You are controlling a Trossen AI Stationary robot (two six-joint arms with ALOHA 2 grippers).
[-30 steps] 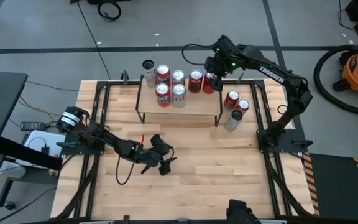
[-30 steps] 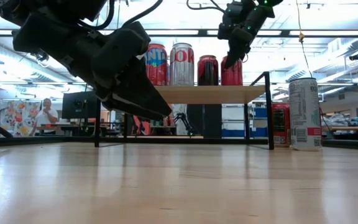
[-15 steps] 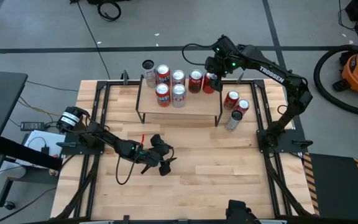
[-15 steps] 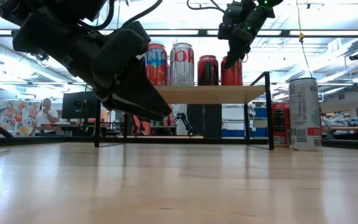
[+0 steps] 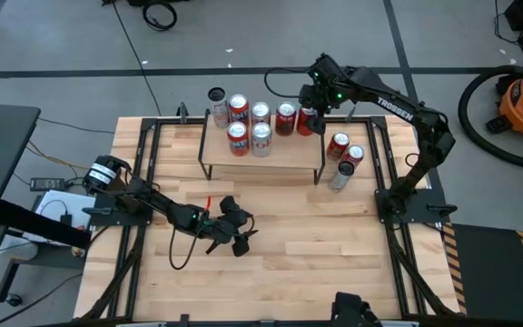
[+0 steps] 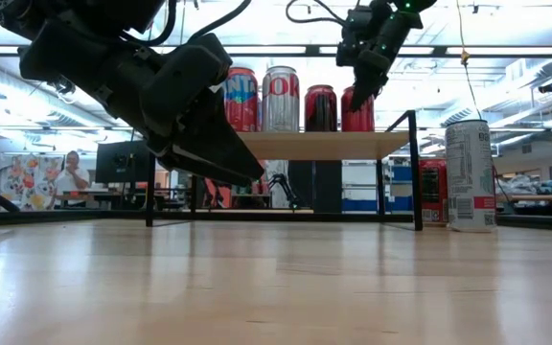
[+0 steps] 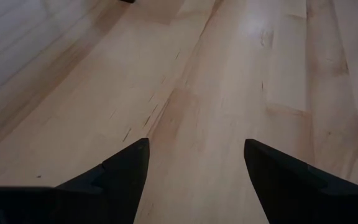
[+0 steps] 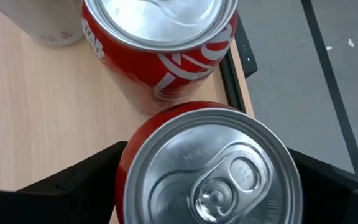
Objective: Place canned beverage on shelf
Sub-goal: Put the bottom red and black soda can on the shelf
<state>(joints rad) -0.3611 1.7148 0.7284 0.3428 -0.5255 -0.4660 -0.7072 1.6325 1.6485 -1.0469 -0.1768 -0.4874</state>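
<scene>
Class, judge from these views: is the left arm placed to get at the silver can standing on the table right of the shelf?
Probably not. The left gripper hangs low at the table's near left, while the silver can stands past the shelf, on the right arm's side.

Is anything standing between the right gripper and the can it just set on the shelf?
Nothing visible does. The right gripper hangs directly over the red can at the shelf edge, fingers spread either side; a second red can stands beside it.
</scene>
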